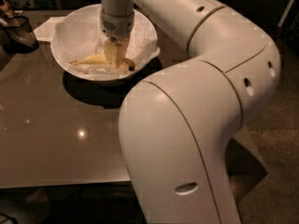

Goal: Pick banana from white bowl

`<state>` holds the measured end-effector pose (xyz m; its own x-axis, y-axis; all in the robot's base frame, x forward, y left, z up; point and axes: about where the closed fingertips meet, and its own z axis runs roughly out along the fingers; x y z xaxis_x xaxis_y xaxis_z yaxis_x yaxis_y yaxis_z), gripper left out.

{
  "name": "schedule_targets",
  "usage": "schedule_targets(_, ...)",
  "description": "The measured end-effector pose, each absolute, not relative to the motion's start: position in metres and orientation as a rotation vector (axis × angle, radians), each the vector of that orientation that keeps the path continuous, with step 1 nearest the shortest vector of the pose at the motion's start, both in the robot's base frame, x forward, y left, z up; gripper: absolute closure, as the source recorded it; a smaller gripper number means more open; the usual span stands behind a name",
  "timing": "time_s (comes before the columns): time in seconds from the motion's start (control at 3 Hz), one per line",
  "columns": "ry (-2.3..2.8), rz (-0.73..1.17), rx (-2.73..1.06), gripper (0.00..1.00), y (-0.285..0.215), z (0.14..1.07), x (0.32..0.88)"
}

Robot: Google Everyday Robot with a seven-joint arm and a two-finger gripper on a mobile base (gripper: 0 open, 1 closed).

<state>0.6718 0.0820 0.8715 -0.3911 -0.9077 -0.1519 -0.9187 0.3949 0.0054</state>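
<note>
The white bowl [65, 29], lined with crinkled white paper, stands at the far left part of the dark table. The pale yellow banana [91, 59] lies in the bowl's near half, its thin stem pointing left and its brown tip at the right by the rim. My gripper [115, 57] reaches straight down into the bowl and sits on the middle of the banana, hiding that part of it. My big white arm fills the right and the foreground.
A dark transparent container [18, 31] stands at the far left edge of the table. A flat white paper [46, 27] lies behind the bowl on the left. The glossy brown table [56, 143] stretches toward me, and its front edge is near the bottom.
</note>
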Motion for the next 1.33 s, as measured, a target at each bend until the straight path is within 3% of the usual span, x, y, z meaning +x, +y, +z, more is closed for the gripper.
schedule_targets(1.33, 2.206, 0.098, -1.899, 1.00, 0.097, 0.966, 0.586)
